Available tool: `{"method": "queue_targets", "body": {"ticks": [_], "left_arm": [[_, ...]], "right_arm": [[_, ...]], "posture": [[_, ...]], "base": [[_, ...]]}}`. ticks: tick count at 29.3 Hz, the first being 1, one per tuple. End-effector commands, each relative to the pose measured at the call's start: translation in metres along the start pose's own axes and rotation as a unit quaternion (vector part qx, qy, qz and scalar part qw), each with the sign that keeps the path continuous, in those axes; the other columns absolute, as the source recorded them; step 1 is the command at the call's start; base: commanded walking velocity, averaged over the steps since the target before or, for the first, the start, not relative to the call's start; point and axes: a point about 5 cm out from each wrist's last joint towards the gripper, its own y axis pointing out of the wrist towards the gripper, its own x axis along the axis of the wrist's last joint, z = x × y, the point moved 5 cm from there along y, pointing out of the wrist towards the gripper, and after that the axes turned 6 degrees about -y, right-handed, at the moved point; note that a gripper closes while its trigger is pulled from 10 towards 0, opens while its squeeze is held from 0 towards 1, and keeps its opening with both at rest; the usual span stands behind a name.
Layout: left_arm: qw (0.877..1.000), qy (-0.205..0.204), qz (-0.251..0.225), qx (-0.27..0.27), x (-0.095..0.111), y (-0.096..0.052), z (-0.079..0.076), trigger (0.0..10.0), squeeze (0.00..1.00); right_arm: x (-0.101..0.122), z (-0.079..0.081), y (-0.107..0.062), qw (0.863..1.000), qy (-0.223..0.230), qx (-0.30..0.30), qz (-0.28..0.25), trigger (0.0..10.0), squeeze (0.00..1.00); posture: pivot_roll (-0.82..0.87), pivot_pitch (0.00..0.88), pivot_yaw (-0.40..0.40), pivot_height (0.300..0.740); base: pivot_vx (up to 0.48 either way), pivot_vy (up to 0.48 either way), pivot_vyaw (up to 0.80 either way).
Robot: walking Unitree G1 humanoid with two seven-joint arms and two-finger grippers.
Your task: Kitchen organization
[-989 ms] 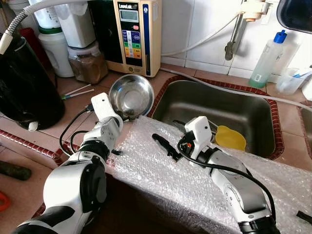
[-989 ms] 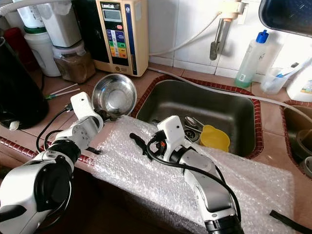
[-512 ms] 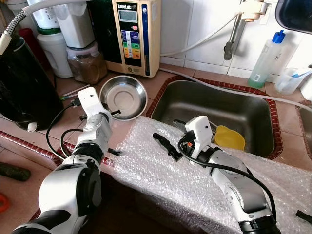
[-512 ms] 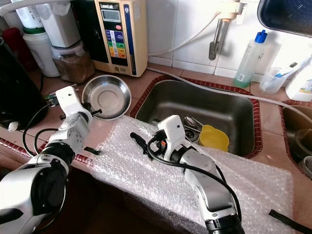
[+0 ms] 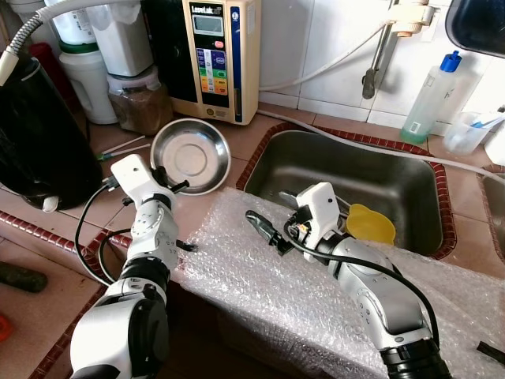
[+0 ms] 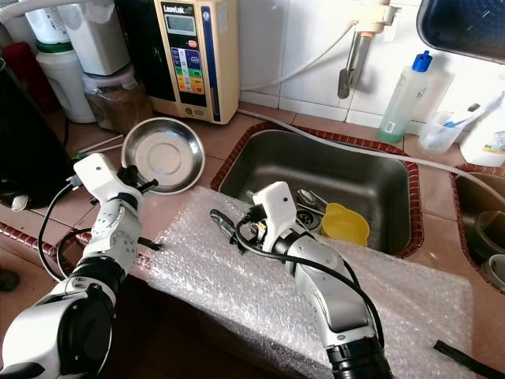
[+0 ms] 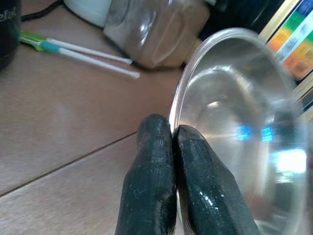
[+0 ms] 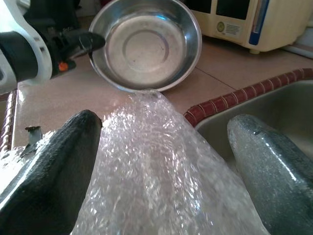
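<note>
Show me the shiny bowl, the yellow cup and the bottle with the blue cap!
shiny bowl point(image 5: 192, 154), left eye view, on its flat inner bottom.
yellow cup point(image 5: 371, 225), left eye view, on its side, in the sink.
bottle with the blue cap point(image 6: 405, 95), right eye view, on its clear body.

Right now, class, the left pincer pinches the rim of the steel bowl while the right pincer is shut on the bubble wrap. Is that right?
Not quite. The left pincer does pinch the bowl rim, but the right pincer is open: the right wrist view shows its fingers spread apart, with the bubble wrap lying below them, not clamped.

Left fingers point(image 7: 171, 166) pinched, right fingers point(image 8: 54, 161) spread.
</note>
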Motion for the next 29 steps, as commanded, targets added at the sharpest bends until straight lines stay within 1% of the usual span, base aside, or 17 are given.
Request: {"method": "queue_targets", "body": {"ticks": [1,2,3,5,6,7,11,15,16,17,18,22,23,25,26,27,29], "left_arm": [[0.999,-0.013,-0.028,-0.027,0.011,0.0,-0.01,0.0,0.0],[0.999,-0.012,-0.034,-0.034,0.013,0.0,-0.012,0.0,0.0],[0.997,-0.019,-0.042,-0.059,0.016,-0.001,-0.022,0.0,0.0],[0.994,-0.027,-0.046,-0.093,0.016,-0.003,-0.034,0.0,0.0],[0.991,-0.035,-0.049,-0.124,0.015,-0.006,-0.047,0.0,0.0],[0.989,-0.04,-0.049,-0.134,0.015,-0.007,-0.051,0.0,0.0],[0.982,-0.035,-0.054,-0.18,0.015,-0.013,-0.071,0.0,0.0],[0.975,-0.042,-0.05,-0.213,0.012,-0.018,-0.084,0.0,0.0],[0.973,-0.038,-0.049,-0.222,0.011,-0.02,-0.087,0.0,0.0],[0.969,-0.037,-0.047,-0.238,0.009,-0.024,-0.093,0.0,0.0],[0.969,-0.037,-0.047,-0.238,0.009,-0.024,-0.093,0.0,0.0],[0.962,-0.036,-0.036,-0.269,0.0,-0.034,-0.103,0.0,0.0],[0.958,-0.034,-0.032,-0.282,-0.004,-0.038,-0.108,0.0,0.0],[0.957,-0.033,-0.03,-0.285,-0.005,-0.04,-0.11,0.0,0.0],[0.953,-0.038,-0.028,-0.299,-0.007,-0.045,-0.115,0.0,0.0],[0.953,-0.038,-0.028,-0.299,-0.007,-0.045,-0.115,0.0,0.0],[0.946,-0.037,-0.022,-0.322,-0.011,-0.053,-0.125,0.0,0.0]], "right_arm": [[0.004,-0.003,0.003,1.0,-0.004,-0.007,-0.007,10.0,0.0],[0.004,-0.003,0.004,1.0,-0.004,-0.007,-0.008,10.0,0.0],[0.008,-0.004,0.007,1.0,-0.005,-0.014,-0.016,10.0,0.0],[0.007,-0.01,0.009,0.999,-0.005,-0.033,-0.017,10.0,0.0],[0.004,-0.017,0.01,0.998,-0.004,-0.055,-0.014,10.0,0.0],[0.004,-0.019,0.011,0.998,-0.003,-0.061,-0.013,10.0,0.0],[0.004,-0.026,0.012,0.997,-0.004,-0.082,-0.018,10.0,0.0],[0.011,-0.037,0.013,0.993,-0.003,-0.112,-0.034,10.0,0.0],[0.014,-0.041,0.013,0.992,0.001,-0.121,-0.042,10.0,0.0],[0.022,-0.049,0.012,0.988,-0.001,-0.142,-0.061,10.0,0.0],[0.022,-0.049,0.012,0.988,-0.001,-0.142,-0.061,10.0,0.0],[0.048,-0.068,0.011,0.976,0.012,-0.186,-0.112,10.0,0.0],[0.049,-0.072,0.012,0.975,0.011,-0.195,-0.11,10.0,0.0],[0.048,-0.074,0.012,0.975,0.006,-0.197,-0.106,10.0,0.0],[0.045,-0.076,0.013,0.974,0.004,-0.203,-0.102,10.0,0.0],[0.045,-0.076,0.013,0.974,0.004,-0.203,-0.102,10.0,0.0],[0.045,-0.082,0.012,0.97,0.016,-0.218,-0.108,10.0,0.0]], "posture": [[-0.02,0.0,0.012,0.74],[-0.02,0.0,0.012,0.74],[-0.02,0.0,0.01,0.74],[-0.02,0.0,0.01,0.74],[-0.02,0.0,0.011,0.74],[-0.02,0.0,0.01,0.74],[-0.02,0.0,0.01,0.74],[-0.02,0.0,0.012,0.74],[-0.02,0.0,0.013,0.74],[-0.02,0.0,0.012,0.74],[-0.02,0.0,0.012,0.74],[-0.02,0.0,0.011,0.74],[-0.02,0.0,0.01,0.74],[-0.02,0.0,0.01,0.74],[-0.02,0.0,0.01,0.74],[-0.02,0.0,0.01,0.74],[-0.02,0.0,0.011,0.74]], "base": [[0.0,0.0,0.0],[0.0,0.0,0.0],[0.0,0.0,0.0],[0.0,0.0,0.0],[0.0,0.0,0.0],[0.0,0.0,0.0],[0.0,0.0,0.0],[0.0,0.0,0.0],[0.0,0.0,0.0],[0.0,0.0,0.0],[0.0,0.0,0.0],[0.0,0.0,0.0],[0.0,0.0,0.0],[0.0,0.0,0.0],[0.0,0.0,0.0],[0.0,0.0,0.0],[0.0,0.0,0.0]]}}
